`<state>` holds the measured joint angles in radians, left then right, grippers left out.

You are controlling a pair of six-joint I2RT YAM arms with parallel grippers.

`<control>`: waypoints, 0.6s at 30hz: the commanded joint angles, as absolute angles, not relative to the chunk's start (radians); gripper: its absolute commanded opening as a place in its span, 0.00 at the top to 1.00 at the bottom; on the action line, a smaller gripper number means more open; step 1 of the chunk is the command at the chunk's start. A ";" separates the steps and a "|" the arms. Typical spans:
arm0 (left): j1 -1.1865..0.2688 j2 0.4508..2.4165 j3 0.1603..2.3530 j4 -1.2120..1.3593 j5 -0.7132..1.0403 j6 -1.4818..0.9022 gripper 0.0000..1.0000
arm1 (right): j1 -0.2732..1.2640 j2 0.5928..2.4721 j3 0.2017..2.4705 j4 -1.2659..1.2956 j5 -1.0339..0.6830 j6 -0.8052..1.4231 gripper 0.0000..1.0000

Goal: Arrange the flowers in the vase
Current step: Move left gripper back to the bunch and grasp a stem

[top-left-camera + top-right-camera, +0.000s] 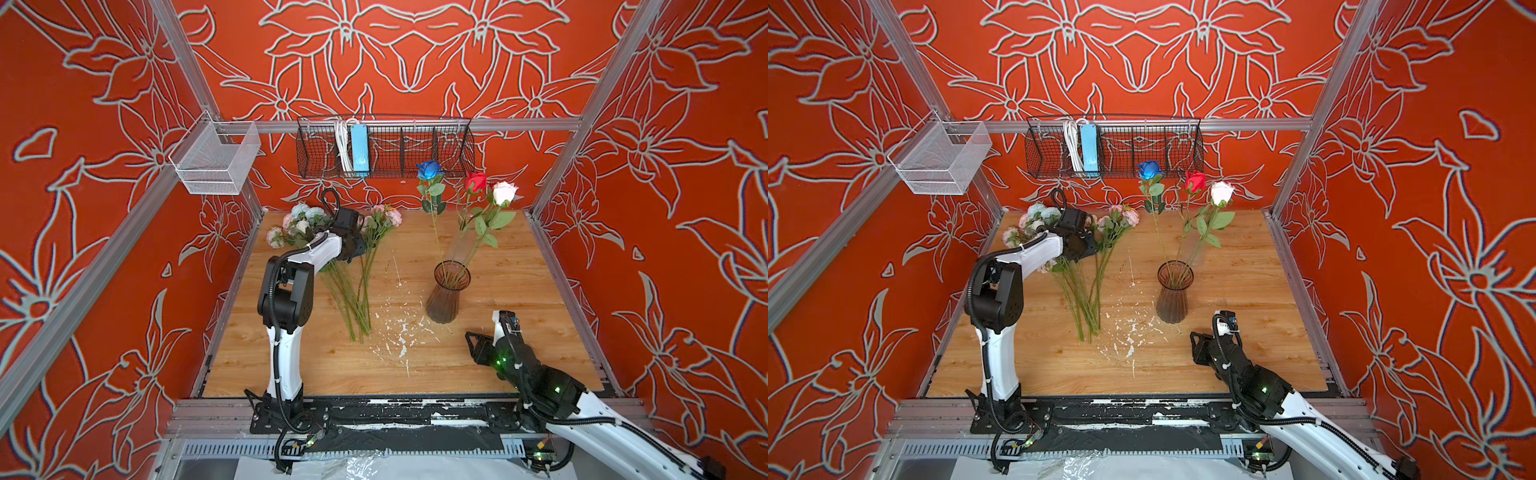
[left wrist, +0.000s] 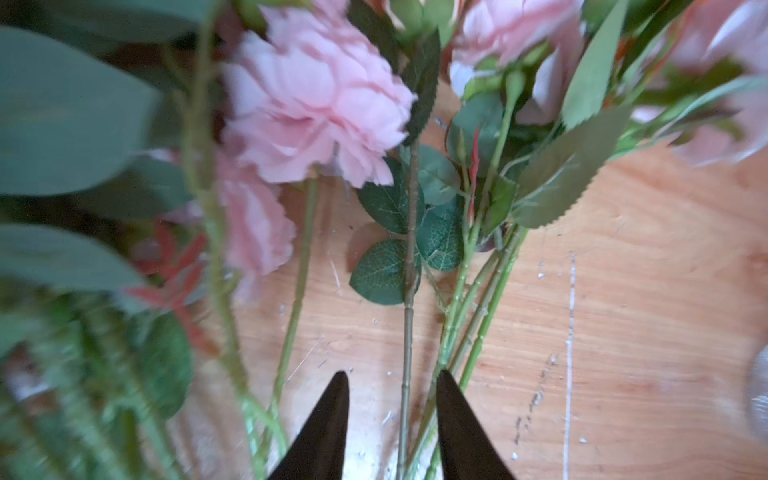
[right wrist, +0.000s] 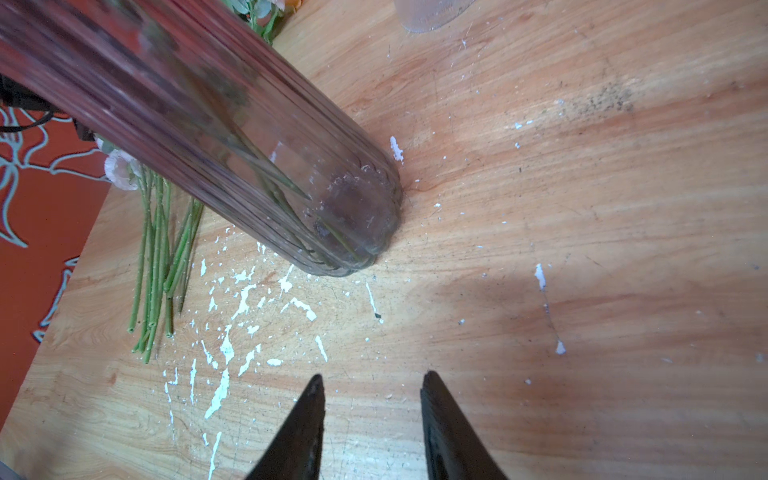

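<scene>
Flowers (image 1: 359, 309): three roses (image 1: 476, 180) standing in vase (image 1: 446, 295), rest lying on surface (image 1: 498, 353) beside it. Left fingers (image 2: 328, 424) spread astride one stem (image 2: 409, 332), singling it out. Right fingers (image 3: 299, 428) spread, empty, near vase, probably to steady it.

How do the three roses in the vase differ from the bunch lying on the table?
The three roses stand leaning, stems in the vase; the bunch lies flat on the table. The roses are single blue, red and white blooms; the bunch is mostly pink and pale-blue heads. Both have long green stems with leaves.
</scene>
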<state>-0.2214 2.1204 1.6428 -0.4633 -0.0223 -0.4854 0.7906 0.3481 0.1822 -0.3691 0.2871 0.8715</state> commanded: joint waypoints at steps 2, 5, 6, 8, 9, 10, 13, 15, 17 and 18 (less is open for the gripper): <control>-0.238 2.180 1.693 -0.549 -0.051 -0.462 0.63 | 0.785 0.366 0.173 -0.343 0.310 0.864 0.60; -0.241 2.205 1.694 -0.527 -0.038 -0.456 0.65 | 0.785 0.363 0.176 -0.350 0.314 0.857 0.60; -0.244 2.211 1.698 -0.527 -0.043 -0.455 0.66 | 0.785 0.362 0.179 -0.355 0.314 0.856 0.60; -0.248 2.224 1.707 -0.536 -0.055 -0.453 0.69 | 0.784 0.358 0.189 -0.370 0.311 0.851 0.60; -0.249 2.228 1.707 -0.537 -0.054 -0.453 0.73 | 0.784 0.355 0.193 -0.377 0.311 0.851 0.60; -0.249 2.230 1.708 -0.540 -0.054 -0.453 0.77 | 0.784 0.351 0.196 -0.386 0.311 0.852 0.59; -0.249 2.232 1.702 -0.543 -0.053 -0.454 0.88 | 0.783 0.329 0.193 -0.398 0.312 0.858 0.59; -0.248 2.213 1.688 -0.530 -0.041 -0.456 0.95 | 0.784 0.311 0.188 -0.403 0.314 0.865 0.59; -0.248 2.166 1.644 -0.488 -0.014 -0.460 0.99 | 0.783 0.296 0.187 -0.405 0.312 0.868 0.59; -0.247 2.133 1.620 -0.465 -0.002 -0.470 1.00 | 0.783 0.294 0.189 -0.406 0.310 0.867 0.59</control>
<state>-0.2436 2.2051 1.6646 -0.4908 -0.0303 -0.4545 0.7906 0.3111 0.1822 -0.3836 0.2871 0.8604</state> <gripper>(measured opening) 0.053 0.408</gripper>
